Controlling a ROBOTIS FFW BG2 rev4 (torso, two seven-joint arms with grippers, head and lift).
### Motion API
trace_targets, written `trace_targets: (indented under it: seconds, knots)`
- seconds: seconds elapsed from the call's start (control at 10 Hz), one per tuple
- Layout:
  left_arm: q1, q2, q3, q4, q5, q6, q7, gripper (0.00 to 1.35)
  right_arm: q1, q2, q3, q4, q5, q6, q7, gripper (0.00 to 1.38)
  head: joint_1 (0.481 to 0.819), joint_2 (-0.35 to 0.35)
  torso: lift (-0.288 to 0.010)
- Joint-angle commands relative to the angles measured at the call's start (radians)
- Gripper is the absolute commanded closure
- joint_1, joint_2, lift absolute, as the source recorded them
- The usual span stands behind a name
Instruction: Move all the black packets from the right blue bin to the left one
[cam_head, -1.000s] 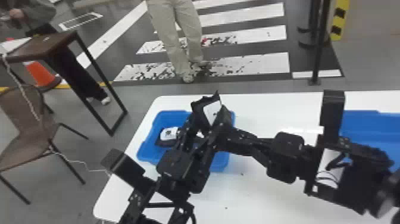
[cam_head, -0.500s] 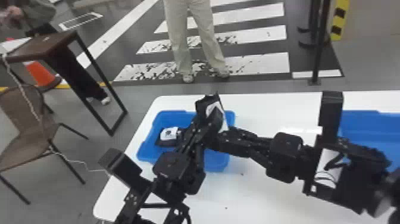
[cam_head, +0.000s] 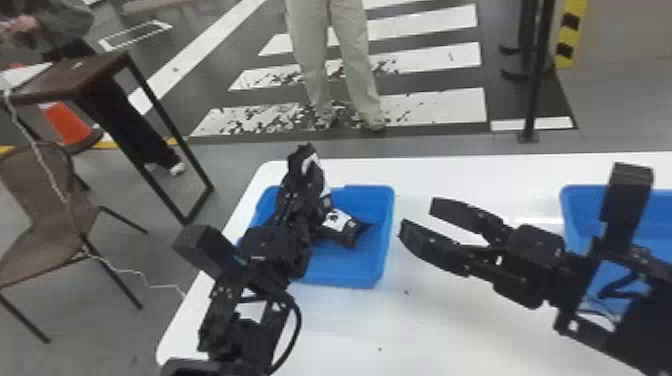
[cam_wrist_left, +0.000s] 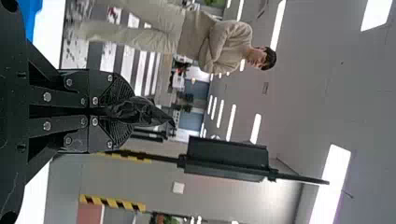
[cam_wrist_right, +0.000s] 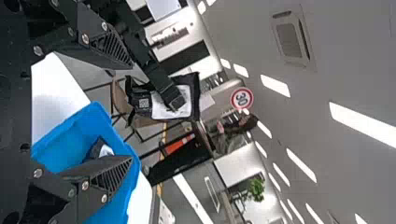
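Observation:
My left gripper (cam_head: 302, 192) is over the left blue bin (cam_head: 345, 272), shut on a raised black packet (cam_head: 298, 159) with a white label. In the left wrist view the left gripper (cam_wrist_left: 108, 111) pinches black crumpled film of the packet (cam_wrist_left: 142, 112). The right wrist view shows this held packet (cam_wrist_right: 190, 93) broadside. Another black packet (cam_head: 342, 225) lies in the left bin. My right gripper (cam_head: 417, 220) stands open between the bins, its fingers apart and empty; in its wrist view, the right gripper (cam_wrist_right: 132, 113) is spread too. The right blue bin (cam_head: 572, 200) is partly covered by the right arm.
Both bins stand on a white table (cam_head: 465, 180). Beyond its left edge are a brown chair (cam_head: 45, 200) and a dark side table (cam_head: 75, 75). A black post (cam_head: 537, 75) rises behind the table.
The right gripper has let go of the packet area and drawn back to the right, fingers now clearly apart. The left gripper has shifted left with its packet, uncovering a packet in the left bin.

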Motion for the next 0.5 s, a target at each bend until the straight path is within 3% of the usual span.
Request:
trace_targets:
  seconds: [0.0,0.1,0.2,0.3,0.4]
  knots:
    - [-0.146,0.007,0.033,0.252,-0.161,-0.115,0.02,1.23,0.052,0.005,-0.078,-0.021,0.031,0.008,0.0,0.09,0.695,0.35,-0.14]
    - [-0.2,0.007,0.049,0.392,-0.199,-0.169,0.031,1.1,0.062,0.006,-0.104,-0.028,0.045,0.013,0.0,0.09,0.695,0.35,-0.14]
    - [-0.186,0.006,0.055,0.419,-0.157,-0.169,0.028,0.46,0.072,0.006,-0.126,-0.04,0.071,0.025,0.0,0.09,0.695,0.35,-0.14]
    - [-0.154,0.002,0.047,0.414,-0.101,-0.228,-0.004,0.0,0.089,0.011,-0.174,-0.072,0.117,0.062,-0.006,0.09,0.695,0.35,-0.14]
    - [-0.11,0.001,0.025,0.357,-0.013,-0.245,-0.04,0.1,0.114,0.019,-0.236,-0.124,0.163,0.121,-0.029,0.09,0.695,0.35,-0.14]
